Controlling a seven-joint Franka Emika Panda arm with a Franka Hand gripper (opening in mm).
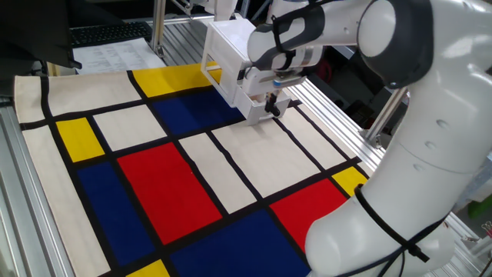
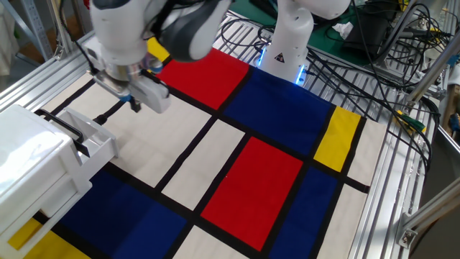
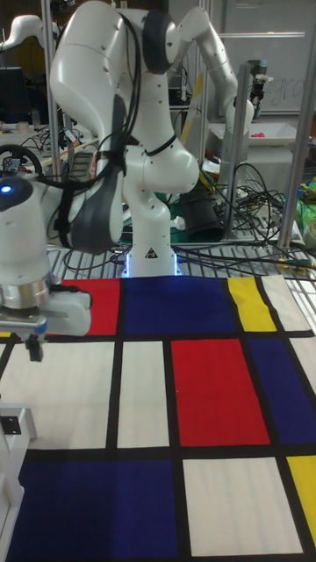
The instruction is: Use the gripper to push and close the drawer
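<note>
The white drawer (image 2: 97,144) stands pulled out a little from the small white cabinet (image 2: 29,173) at the left edge of the checkered mat. My gripper (image 2: 134,106) hangs just beyond the drawer's front, a short way above the mat and apart from it. Its short dark fingers sit together and hold nothing. In the one fixed view the gripper (image 1: 270,105) covers part of the drawer (image 1: 252,105) below the cabinet (image 1: 227,46). The tall fixed view has the gripper (image 3: 35,349) at the far left, above the drawer's corner (image 3: 13,428).
A mat of red, blue, yellow and white squares (image 2: 244,180) covers the table. The arm's white base (image 2: 287,50) and a tangle of black cables (image 2: 374,57) lie at the far side. Aluminium rails (image 2: 392,208) frame the table's edges.
</note>
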